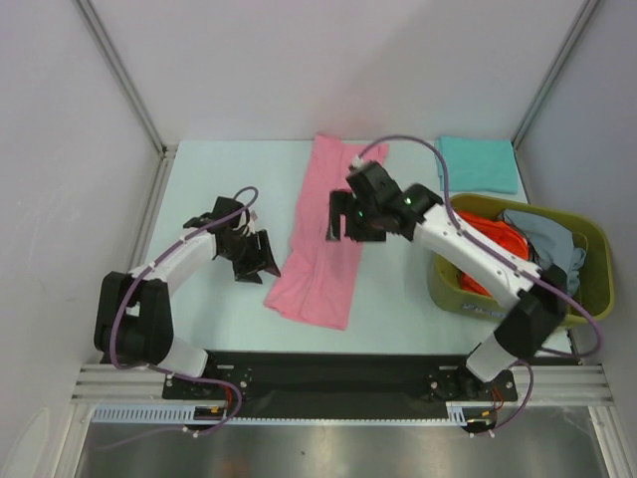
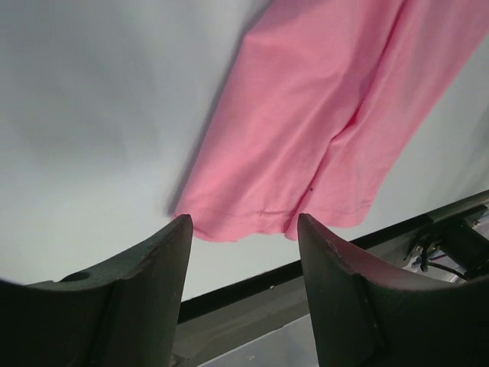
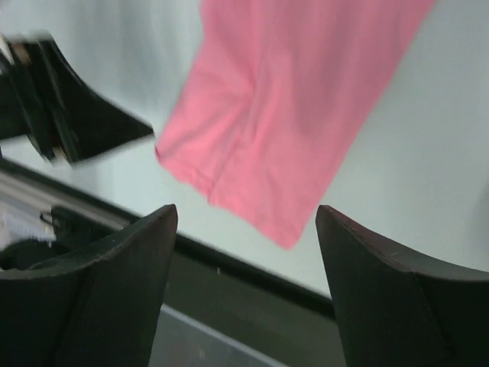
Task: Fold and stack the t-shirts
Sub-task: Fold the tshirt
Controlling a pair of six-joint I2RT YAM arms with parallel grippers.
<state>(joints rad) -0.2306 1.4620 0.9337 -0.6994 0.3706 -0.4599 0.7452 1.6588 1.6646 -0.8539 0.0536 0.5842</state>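
The pink t-shirt [image 1: 320, 239] lies folded lengthwise in a long strip down the middle of the table; it shows in the left wrist view [image 2: 321, 115] and the right wrist view [image 3: 290, 107]. My left gripper [image 1: 261, 257] is open and empty, just left of the strip's lower edge. My right gripper [image 1: 341, 221] is open and empty, hovering above the strip's middle. A folded teal t-shirt [image 1: 478, 164] lies at the back right. The orange-red t-shirt [image 1: 485, 242] and the grey-blue t-shirt [image 1: 545, 244] lie in the basket.
The olive-green plastic basket [image 1: 595, 259] stands at the right, beside my right arm. White enclosure walls with metal posts surround the table. The table's black front edge [image 2: 306, 267] runs close to the pink shirt's hem.
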